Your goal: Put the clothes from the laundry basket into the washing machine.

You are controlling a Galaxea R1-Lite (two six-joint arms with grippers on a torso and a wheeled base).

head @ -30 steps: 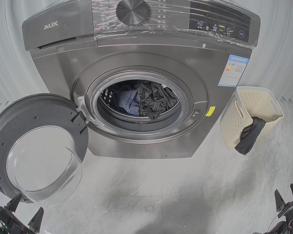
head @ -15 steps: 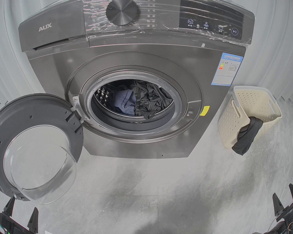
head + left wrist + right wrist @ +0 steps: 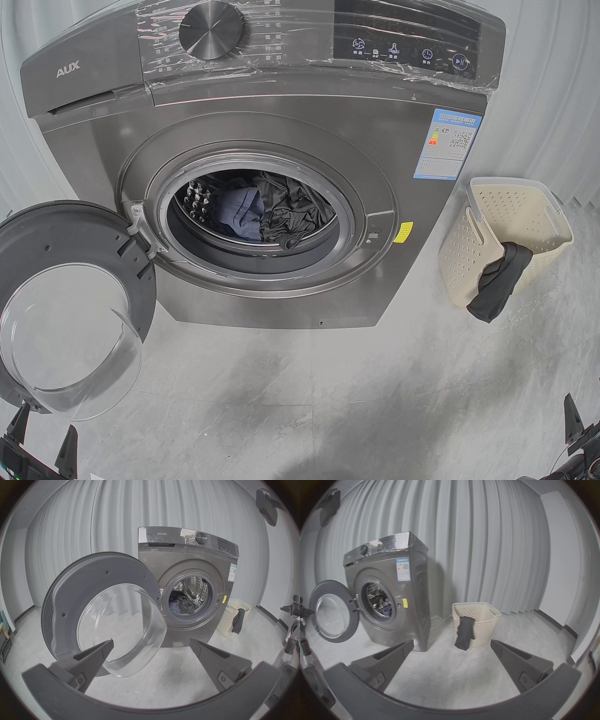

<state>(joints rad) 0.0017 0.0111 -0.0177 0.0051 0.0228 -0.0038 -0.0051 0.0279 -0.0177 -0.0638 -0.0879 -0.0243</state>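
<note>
A grey washing machine (image 3: pixel 262 119) stands ahead with its round door (image 3: pixel 69 306) swung wide to the left. Dark and blue clothes (image 3: pixel 262 209) lie in the drum. To its right, a cream laundry basket (image 3: pixel 531 212) stands on the floor with a black garment (image 3: pixel 497 281) draped over its front rim. My left gripper (image 3: pixel 150 645) is open and empty, low at the near left by the door. Low at the near right, well short of the basket (image 3: pixel 484 620), my right gripper (image 3: pixel 451 647) is open and empty.
Pale marble-look floor (image 3: pixel 350 394) lies between me and the machine. White pleated curtains (image 3: pixel 487 542) line the walls behind the machine and basket. The open door (image 3: pixel 103 611) juts out over the floor on the left.
The whole head view has shifted left and slightly down, so the camera has moved. Both grippers keep their places at the bottom corners.
</note>
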